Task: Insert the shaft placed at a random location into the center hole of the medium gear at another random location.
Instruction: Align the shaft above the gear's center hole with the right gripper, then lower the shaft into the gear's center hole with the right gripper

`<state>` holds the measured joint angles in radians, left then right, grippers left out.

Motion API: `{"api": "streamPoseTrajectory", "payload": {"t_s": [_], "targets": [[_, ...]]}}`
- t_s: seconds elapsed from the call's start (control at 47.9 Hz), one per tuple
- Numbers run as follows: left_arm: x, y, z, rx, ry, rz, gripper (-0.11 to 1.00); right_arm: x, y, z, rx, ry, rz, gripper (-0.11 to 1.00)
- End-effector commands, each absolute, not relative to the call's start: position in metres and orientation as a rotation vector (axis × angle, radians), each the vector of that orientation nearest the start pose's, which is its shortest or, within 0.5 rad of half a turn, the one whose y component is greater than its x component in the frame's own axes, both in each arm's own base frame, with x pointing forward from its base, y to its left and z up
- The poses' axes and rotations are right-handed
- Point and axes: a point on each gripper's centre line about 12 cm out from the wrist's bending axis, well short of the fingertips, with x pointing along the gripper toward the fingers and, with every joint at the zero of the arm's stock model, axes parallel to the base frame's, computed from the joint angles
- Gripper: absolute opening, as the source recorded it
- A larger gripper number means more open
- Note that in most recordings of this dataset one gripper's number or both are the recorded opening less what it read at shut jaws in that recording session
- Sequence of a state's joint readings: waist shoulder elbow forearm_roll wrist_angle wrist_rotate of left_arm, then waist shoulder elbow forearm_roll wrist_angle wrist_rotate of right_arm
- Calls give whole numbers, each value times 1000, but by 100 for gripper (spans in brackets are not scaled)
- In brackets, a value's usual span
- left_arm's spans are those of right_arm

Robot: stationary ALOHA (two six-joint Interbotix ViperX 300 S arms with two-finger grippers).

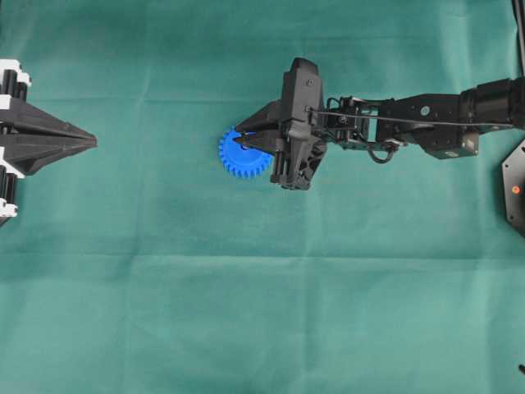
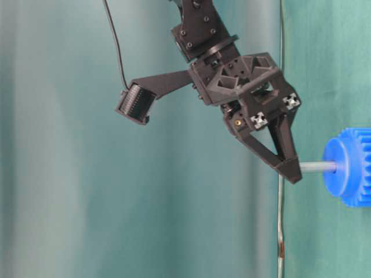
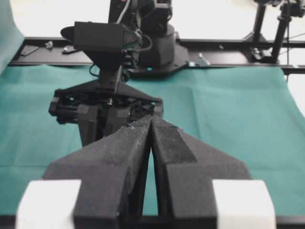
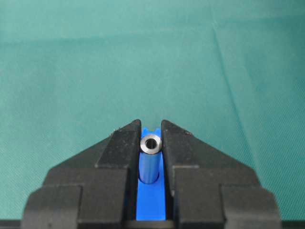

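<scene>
Two black robot arms work over a tabletop (image 1: 164, 312) covered in green cloth. The right pincer (image 1: 239, 139) reaches in from the right of the overhead view and hangs over the bright blue round plastic gear with small teeth on its rim (image 1: 238, 160), which lies flat on the cloth a little left of the middle. Its two black triangular fingers (image 4: 116, 148) are pinching the thin silvery-grey metal shaft (image 4: 150, 144) between their tips. From the right wrist camera the shaft shows end-on as a small metal ring with a dark middle, standing between the fingers, with blue plastic filling the gap beneath it. In the table-level view, which shows the scene turned on its side, the shaft (image 2: 317, 167) runs straight from the fingertips of the right pincer (image 2: 291, 169) to the raised hub of the gear (image 2: 348, 168), its far end meeting the hub's middle; the center hole itself is hidden by the shaft. How deep the shaft sits in the hub cannot be told.

At the left edge of the overhead view, well apart from the gear, the left pincer (image 1: 89, 143) points toward the middle. The left wrist camera shows its fingers (image 3: 119, 157) pressed together at the tips, with nothing between them.
</scene>
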<state>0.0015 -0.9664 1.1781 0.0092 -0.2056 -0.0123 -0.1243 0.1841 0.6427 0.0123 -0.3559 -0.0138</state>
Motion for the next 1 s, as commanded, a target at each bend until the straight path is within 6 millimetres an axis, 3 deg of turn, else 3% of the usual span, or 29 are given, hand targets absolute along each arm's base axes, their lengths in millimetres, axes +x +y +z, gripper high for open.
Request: {"api": "streamPoseTrajectory", "payload": {"t_s": [0.0,0.981], "targets": [[201,0,290,0,-9,-1,0,424,-55,147,22,423,-130,14],[201,0,290,1,-9,-1,0,426,-55,122,35,473,-132,14]]}}
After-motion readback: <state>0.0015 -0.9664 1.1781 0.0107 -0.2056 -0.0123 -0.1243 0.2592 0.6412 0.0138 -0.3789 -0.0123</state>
